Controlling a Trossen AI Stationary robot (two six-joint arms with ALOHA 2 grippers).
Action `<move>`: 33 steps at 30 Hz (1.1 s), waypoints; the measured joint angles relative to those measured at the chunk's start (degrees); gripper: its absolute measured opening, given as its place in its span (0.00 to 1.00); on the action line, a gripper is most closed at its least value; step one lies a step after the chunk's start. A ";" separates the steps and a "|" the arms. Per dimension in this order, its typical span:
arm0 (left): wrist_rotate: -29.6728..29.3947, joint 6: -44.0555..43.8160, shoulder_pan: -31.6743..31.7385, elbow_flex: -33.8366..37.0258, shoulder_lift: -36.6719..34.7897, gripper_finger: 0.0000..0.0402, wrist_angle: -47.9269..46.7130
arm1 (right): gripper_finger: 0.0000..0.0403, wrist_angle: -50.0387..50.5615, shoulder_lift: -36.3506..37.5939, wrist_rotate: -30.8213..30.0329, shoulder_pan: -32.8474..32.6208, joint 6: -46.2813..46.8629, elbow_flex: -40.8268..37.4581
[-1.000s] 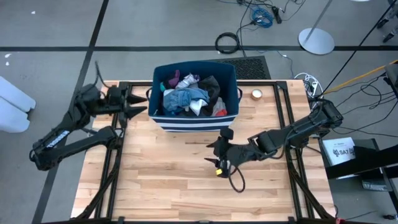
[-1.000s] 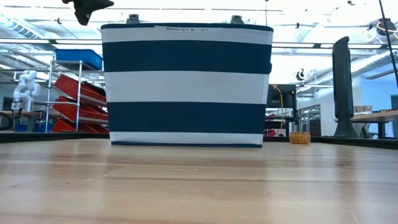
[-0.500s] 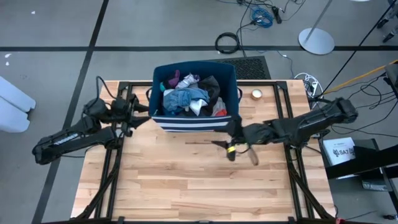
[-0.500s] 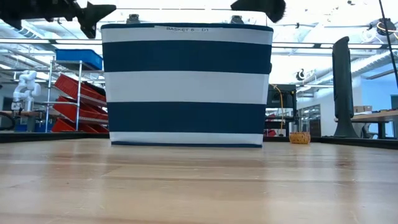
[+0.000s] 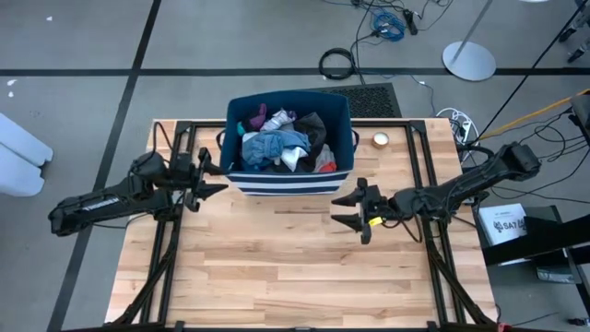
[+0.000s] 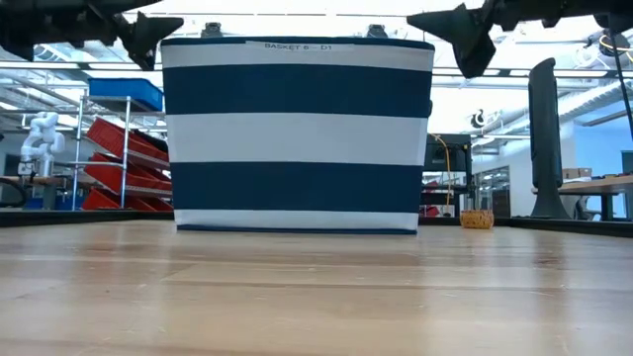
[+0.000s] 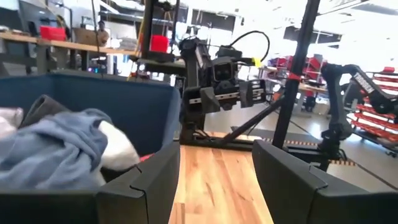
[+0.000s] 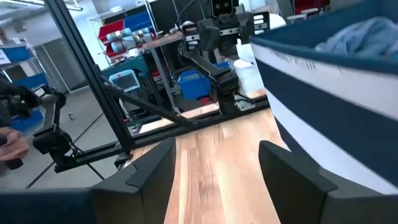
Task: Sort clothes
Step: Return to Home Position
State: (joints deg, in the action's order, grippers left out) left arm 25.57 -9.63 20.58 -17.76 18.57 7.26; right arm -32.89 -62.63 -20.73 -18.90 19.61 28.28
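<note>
Small white label [image 6: 297, 46] printed "BASKET 6 - D1", centred on top rim of navy-and-white striped bin [image 6: 297, 148], low view, white card [image 5: 505, 222] lying beyond right edge of surface [image 5: 277, 267], high view, bold dark "SAT" legible, remaining print too small to read

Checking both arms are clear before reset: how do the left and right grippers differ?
The left gripper hangs beside the striped bin's left wall; the right gripper hangs over the table off its front right corner. The left gripper points rightward, the right gripper leftward. Both are open and empty.
</note>
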 joint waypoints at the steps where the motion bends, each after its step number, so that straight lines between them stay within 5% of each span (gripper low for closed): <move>1: -0.84 0.00 -0.49 0.44 -0.02 0.52 0.05 | 0.54 -0.11 -0.02 0.00 0.02 0.35 -0.43; 12: -7.71 -0.17 -6.40 6.61 0.00 0.52 2.96 | 0.54 -2.33 0.45 2.15 0.64 0.50 -5.88; 26: -9.33 2.68 -7.11 13.95 -0.14 0.52 5.87 | 0.54 -18.63 11.43 4.45 5.52 6.30 -26.66; 33: -10.38 2.61 -6.52 14.56 -1.63 0.52 4.38 | 0.54 -13.40 13.24 4.60 6.19 5.77 -27.54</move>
State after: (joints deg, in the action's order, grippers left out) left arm 15.20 -7.02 14.06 -3.20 16.94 11.64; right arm -46.28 -49.40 -16.13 -12.71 25.38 0.73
